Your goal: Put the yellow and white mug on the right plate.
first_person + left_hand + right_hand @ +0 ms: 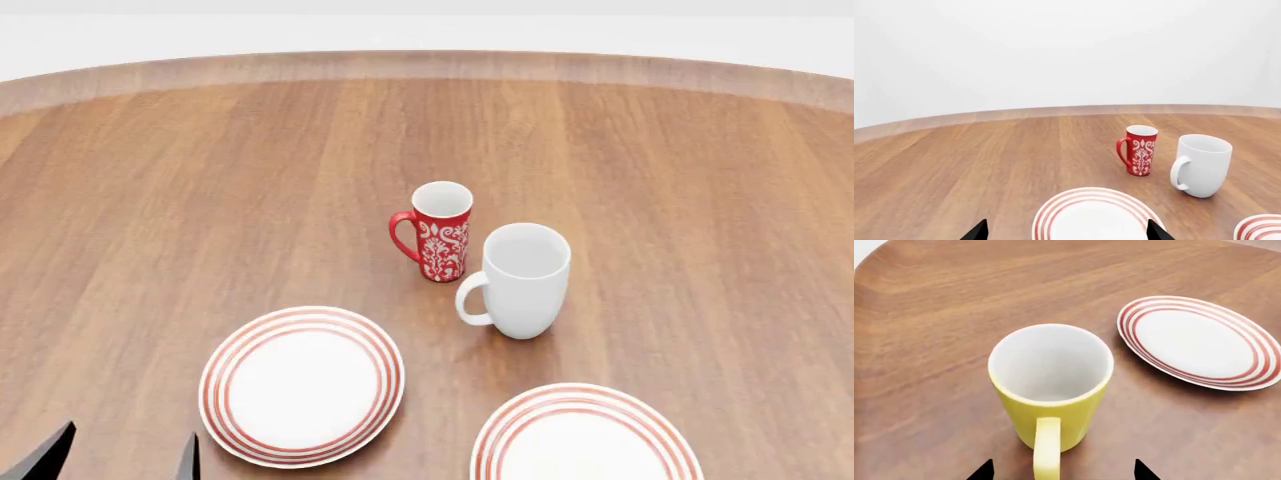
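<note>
while both pincers (1063,471) gape released, yellow mug (1050,385) stands upright — beside right plate (1201,342).

text: none readable; labels: none; red mug (442,240): ornamental pattern only, no lettering

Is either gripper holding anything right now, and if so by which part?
Nothing is held. The right gripper is open, its fingers either side of the yellow and white mug handle without touching. The left gripper is open, empty.
</note>
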